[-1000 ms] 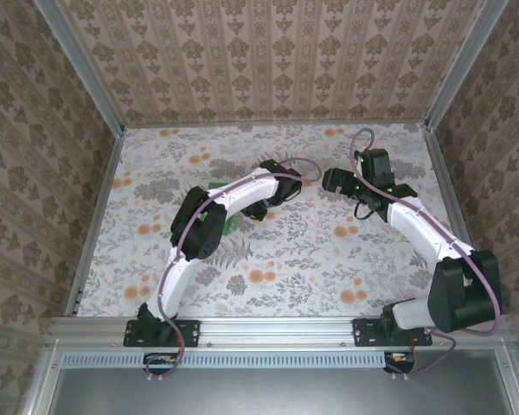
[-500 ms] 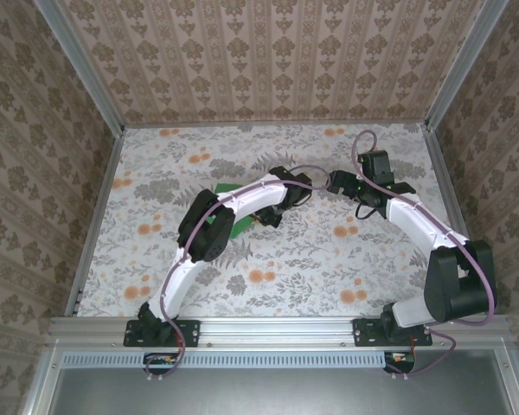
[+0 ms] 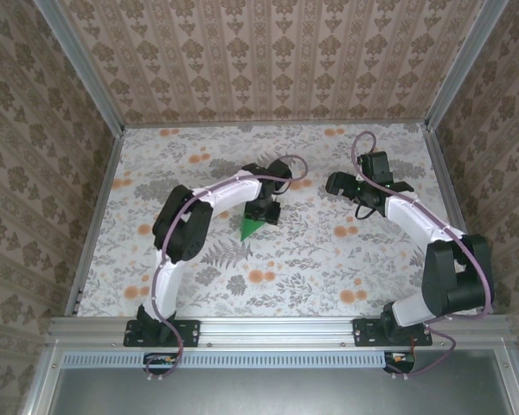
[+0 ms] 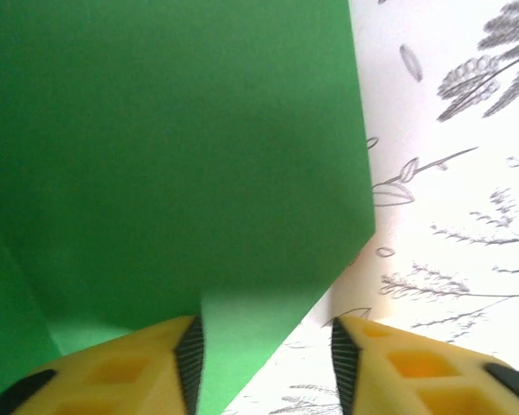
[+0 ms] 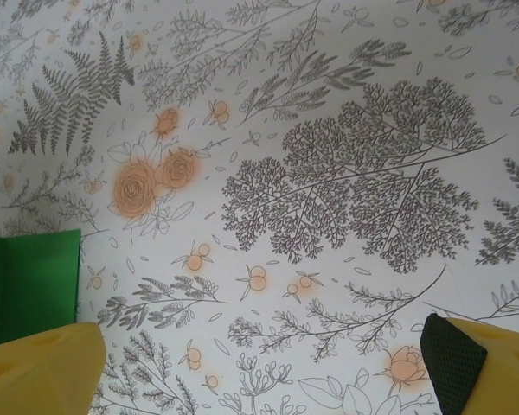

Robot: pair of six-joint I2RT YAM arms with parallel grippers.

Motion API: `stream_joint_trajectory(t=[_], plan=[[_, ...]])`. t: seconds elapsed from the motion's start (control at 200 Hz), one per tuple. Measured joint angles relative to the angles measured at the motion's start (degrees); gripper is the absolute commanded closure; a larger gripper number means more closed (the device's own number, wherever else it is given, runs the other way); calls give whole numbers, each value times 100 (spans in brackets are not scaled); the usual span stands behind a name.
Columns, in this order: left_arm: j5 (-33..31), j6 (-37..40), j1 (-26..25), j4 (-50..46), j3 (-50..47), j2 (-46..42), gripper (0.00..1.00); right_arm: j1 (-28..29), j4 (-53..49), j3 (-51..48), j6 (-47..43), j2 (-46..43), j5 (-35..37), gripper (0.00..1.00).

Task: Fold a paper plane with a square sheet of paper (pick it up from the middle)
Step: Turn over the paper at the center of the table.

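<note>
The bright green sheet of paper (image 3: 252, 226) lies on the floral table, folded, with a corner showing toward the near left. My left gripper (image 3: 268, 210) sits at its far end. In the left wrist view the green paper (image 4: 173, 156) has layered folds and reaches down between the yellow fingers (image 4: 112, 376). The left gripper (image 4: 266, 363) is open, and the paper's edge runs slantwise through the gap between the pads. My right gripper (image 3: 333, 182) hovers to the right, wide open (image 5: 264, 363) over bare table. A green paper corner (image 5: 30, 277) shows at its left.
Patterned walls and metal rails (image 3: 99, 207) enclose the floral tabletop (image 3: 329, 259). Both arms bend in toward the middle, their grippers about a hand's width apart.
The left gripper has opened from shut, and its arm has swung leftward. The green paper now shows on the table beside it. The right arm drew back slightly.
</note>
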Motion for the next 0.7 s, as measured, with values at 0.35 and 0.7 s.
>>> stream_joint_trajectory(t=[0.35, 0.7], plan=[[1314, -26, 46, 1027, -365, -533, 35, 0, -2, 7, 15, 146, -214, 5], [1528, -146, 590, 2170, -1519, -2640, 0, 149, 184, 28, 98, 153, -833, 25]])
